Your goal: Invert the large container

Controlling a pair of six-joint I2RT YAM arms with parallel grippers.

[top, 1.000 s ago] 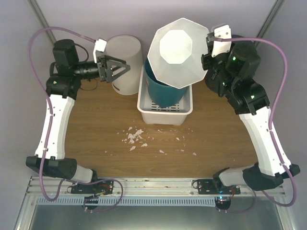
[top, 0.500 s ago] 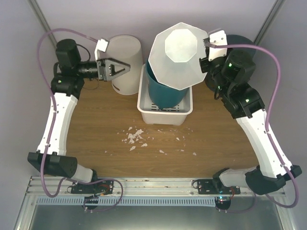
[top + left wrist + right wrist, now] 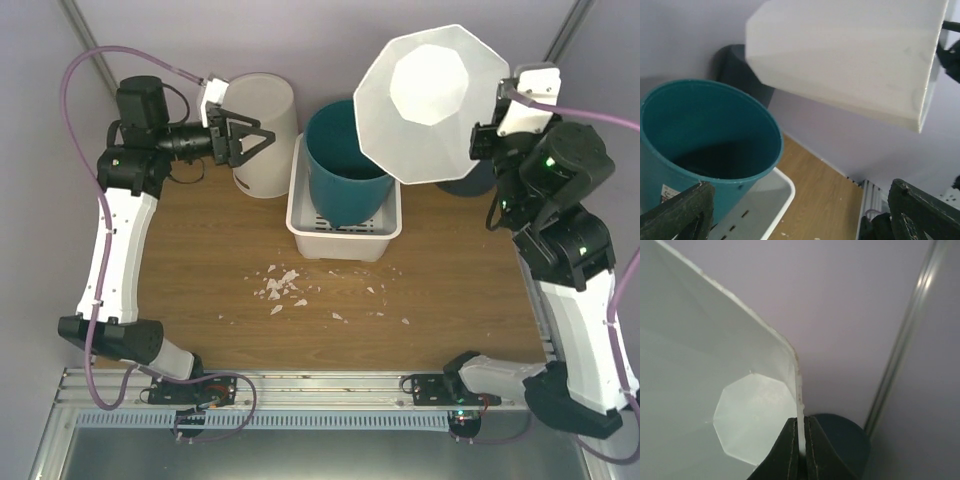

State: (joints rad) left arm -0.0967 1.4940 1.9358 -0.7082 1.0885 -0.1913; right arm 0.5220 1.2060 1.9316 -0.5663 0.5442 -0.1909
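Observation:
The large white octagonal container [image 3: 432, 100] hangs in the air at the back right, tilted, with its open mouth facing up toward the top camera. My right gripper [image 3: 490, 135] is shut on its rim; in the right wrist view the rim [image 3: 799, 390] runs between the closed fingertips of that gripper [image 3: 801, 424]. The left wrist view shows the container's outer wall [image 3: 850, 55] from the side. My left gripper [image 3: 262, 136] is open and empty beside a white upside-down tub [image 3: 262, 110]; its fingers [image 3: 675, 215] frame the view.
A teal bucket [image 3: 345, 165] stands in a white slotted basket [image 3: 340, 238] at mid-back; the bucket also shows in the left wrist view [image 3: 705, 135]. A dark round object [image 3: 470, 182] sits behind the held container. White crumbs [image 3: 285, 285] lie on the wooden table.
My right arm has swung the white container to the right and higher, off the teal bucket, which now shows mostly. The left gripper has barely moved.

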